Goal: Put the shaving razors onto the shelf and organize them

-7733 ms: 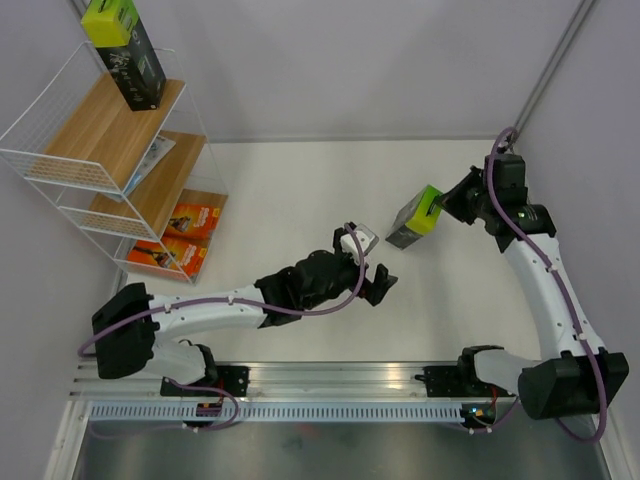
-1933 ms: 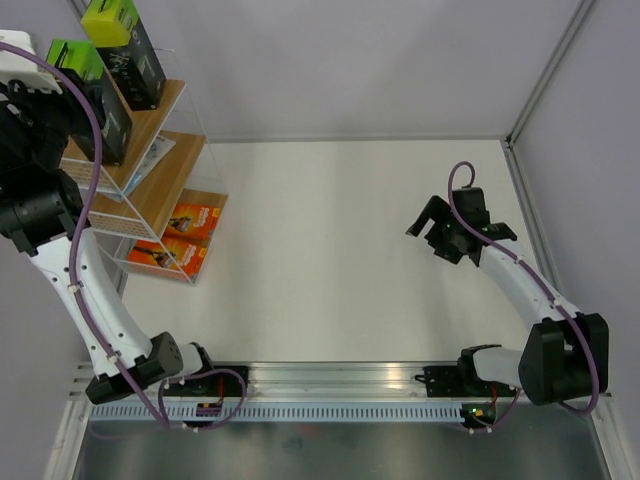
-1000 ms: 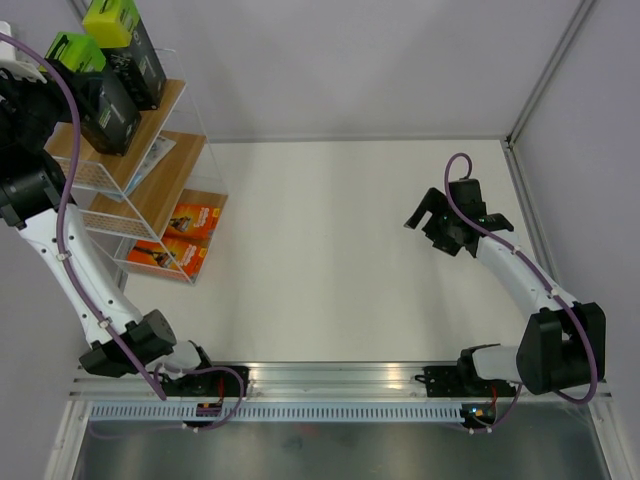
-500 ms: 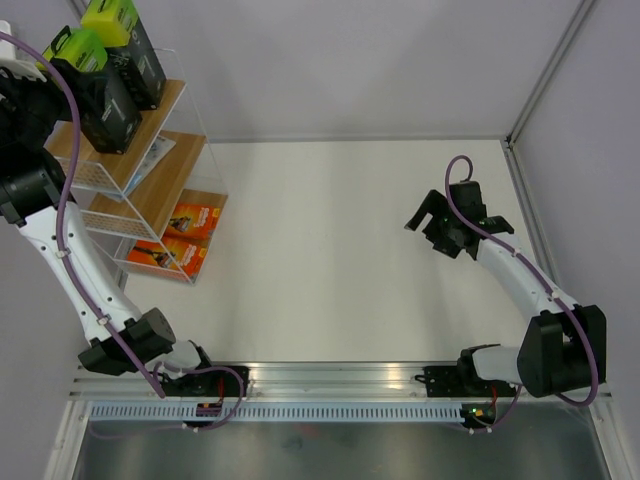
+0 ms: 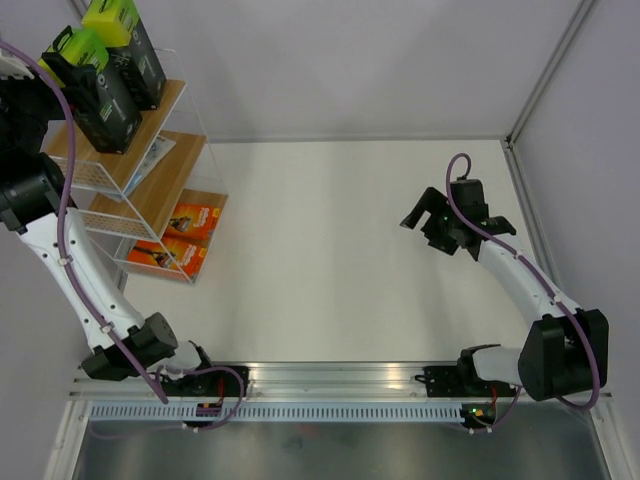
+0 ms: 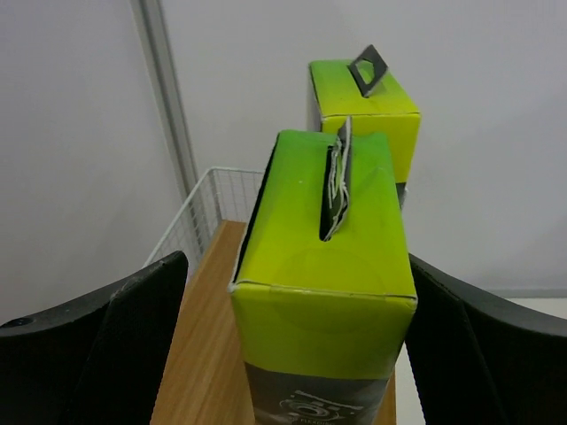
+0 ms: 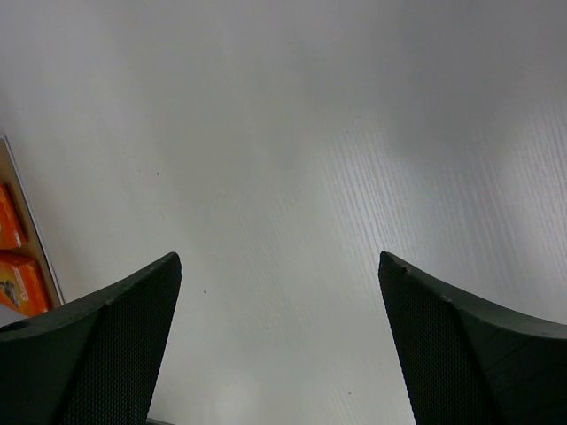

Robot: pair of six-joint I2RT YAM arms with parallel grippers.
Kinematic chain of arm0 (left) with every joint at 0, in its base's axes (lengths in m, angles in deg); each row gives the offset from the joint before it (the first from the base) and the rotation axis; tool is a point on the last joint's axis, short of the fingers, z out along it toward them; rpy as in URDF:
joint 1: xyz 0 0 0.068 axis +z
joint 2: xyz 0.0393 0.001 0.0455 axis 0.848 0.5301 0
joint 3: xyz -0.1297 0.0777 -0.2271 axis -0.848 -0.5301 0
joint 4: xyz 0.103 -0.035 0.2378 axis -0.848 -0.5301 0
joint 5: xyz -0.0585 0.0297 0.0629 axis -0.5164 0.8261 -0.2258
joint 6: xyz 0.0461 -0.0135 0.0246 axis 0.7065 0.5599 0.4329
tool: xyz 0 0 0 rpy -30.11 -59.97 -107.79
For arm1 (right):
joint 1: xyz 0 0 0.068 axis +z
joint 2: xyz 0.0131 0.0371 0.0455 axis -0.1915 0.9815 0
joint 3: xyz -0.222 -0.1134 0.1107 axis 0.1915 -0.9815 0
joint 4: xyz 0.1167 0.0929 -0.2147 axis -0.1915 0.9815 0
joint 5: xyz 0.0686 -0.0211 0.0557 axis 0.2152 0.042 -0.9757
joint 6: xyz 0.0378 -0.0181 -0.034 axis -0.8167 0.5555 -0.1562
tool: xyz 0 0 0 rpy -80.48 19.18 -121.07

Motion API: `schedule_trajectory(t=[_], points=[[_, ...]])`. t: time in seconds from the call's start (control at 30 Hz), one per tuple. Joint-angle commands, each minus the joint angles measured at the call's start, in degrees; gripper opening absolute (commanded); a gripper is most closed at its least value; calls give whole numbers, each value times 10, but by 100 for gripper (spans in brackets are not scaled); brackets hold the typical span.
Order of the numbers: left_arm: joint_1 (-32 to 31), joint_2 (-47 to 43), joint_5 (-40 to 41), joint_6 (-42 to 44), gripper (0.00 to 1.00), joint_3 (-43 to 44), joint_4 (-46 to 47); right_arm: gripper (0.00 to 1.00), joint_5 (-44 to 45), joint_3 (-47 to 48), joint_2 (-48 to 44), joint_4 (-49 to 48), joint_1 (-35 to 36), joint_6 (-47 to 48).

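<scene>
On the top board of the white wire shelf (image 5: 100, 170) stand two black razor boxes with lime-green tops, the nearer one (image 5: 95, 90) (image 6: 323, 266) and the farther one (image 5: 125, 45) (image 6: 368, 97) behind it. My left gripper (image 5: 72, 62) (image 6: 297, 261) is open astride the nearer box; wood shows between its left finger (image 6: 133, 345) and the box. A flat white-blue pack (image 5: 150, 158) lies on the middle board. Two orange boxes (image 5: 192, 220) (image 5: 165, 255) lie on the lowest board. My right gripper (image 5: 420, 212) (image 7: 279, 257) hangs open and empty over the bare table.
The shelf stands at the far left against the wall, its wire rim (image 6: 204, 204) beside the boxes. A grey post (image 6: 168, 106) rises behind it. The orange boxes (image 7: 22, 283) show at the left edge of the right wrist view. A side wall (image 5: 590, 150) bounds the table on the right.
My left jaws have spread apart from the nearer lime-topped box, which now stands free on the top board. The right arm has moved down and its gripper has opened.
</scene>
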Motion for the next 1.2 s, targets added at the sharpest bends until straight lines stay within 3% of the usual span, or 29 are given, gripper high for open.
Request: schedule_trajectory(t=[0.0, 0.27, 0.47, 0.6, 0.9, 1.17], points=[[3, -39, 75, -36, 100, 7, 27, 98, -63, 33, 1, -33, 1, 22], [3, -162, 98, -75, 100, -73, 35, 98, -121, 60, 8, -59, 2, 42], [2, -302, 70, -135, 100, -224, 30, 98, -186, 70, 1, -107, 18, 53], [-78, -356, 50, -198, 100, -322, 31, 98, -234, 91, -17, -138, 20, 76], [-255, -418, 3, -228, 99, -560, 27, 98, -105, 84, -117, -142, 20, 135], [-317, -467, 33, -228, 99, -725, 7, 98, -51, -49, -262, -186, 20, 79]])
